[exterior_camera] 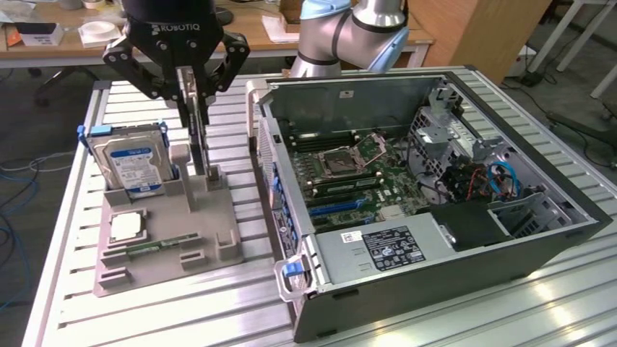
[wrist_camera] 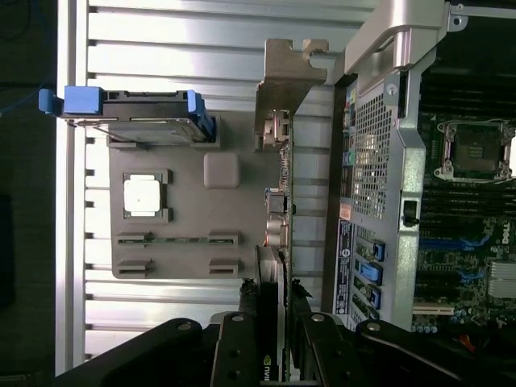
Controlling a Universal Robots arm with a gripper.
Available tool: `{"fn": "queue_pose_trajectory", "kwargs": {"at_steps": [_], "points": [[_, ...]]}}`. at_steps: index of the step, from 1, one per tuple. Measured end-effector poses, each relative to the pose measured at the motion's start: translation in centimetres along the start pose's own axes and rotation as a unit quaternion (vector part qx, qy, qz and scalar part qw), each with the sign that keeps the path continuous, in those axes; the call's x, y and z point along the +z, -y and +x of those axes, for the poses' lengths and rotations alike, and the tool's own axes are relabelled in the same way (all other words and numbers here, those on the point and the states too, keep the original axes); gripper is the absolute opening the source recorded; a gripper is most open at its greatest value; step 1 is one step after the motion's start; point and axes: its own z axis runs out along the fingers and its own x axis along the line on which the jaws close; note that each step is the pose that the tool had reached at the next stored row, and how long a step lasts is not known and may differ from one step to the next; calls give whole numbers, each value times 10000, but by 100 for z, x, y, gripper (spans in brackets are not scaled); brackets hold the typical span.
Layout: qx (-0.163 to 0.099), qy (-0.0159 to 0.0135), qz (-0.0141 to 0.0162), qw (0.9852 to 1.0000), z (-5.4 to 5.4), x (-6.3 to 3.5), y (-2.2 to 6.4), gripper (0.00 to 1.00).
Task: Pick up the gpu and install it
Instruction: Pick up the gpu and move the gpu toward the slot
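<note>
The gpu [exterior_camera: 199, 134] is a thin dark card held on edge above the grey holder [exterior_camera: 169, 217]. My gripper [exterior_camera: 196, 90] reaches down over the card's upper edge, with a black finger on each face, shut on it. In the wrist view the fingers [wrist_camera: 246, 334] clamp the gpu [wrist_camera: 282, 201] edge-on, and its silver bracket [wrist_camera: 286, 81] points away. I cannot tell whether the card's lower edge still rests in the slot. The open computer case [exterior_camera: 540, 217] lies to the exterior view's right, with its motherboard [exterior_camera: 352, 173] exposed.
A blue-labelled hard drive [exterior_camera: 135, 163] stands in the holder beside the card. A CPU [exterior_camera: 127, 225] and a green memory stick [exterior_camera: 159, 246] lie lower on the holder. The case's side wall [wrist_camera: 379, 121] runs close to the card. All sit on a slatted aluminium table [exterior_camera: 144, 318].
</note>
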Motion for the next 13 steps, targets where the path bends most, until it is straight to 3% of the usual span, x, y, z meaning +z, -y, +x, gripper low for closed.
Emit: {"fn": "queue_pose_trajectory", "kwargs": {"at_steps": [11, 13], "points": [[0, 0, -4, 10000, -8, -17, 0, 26], [0, 1, -17, 10000, -8, -23, -3, 26]]}}
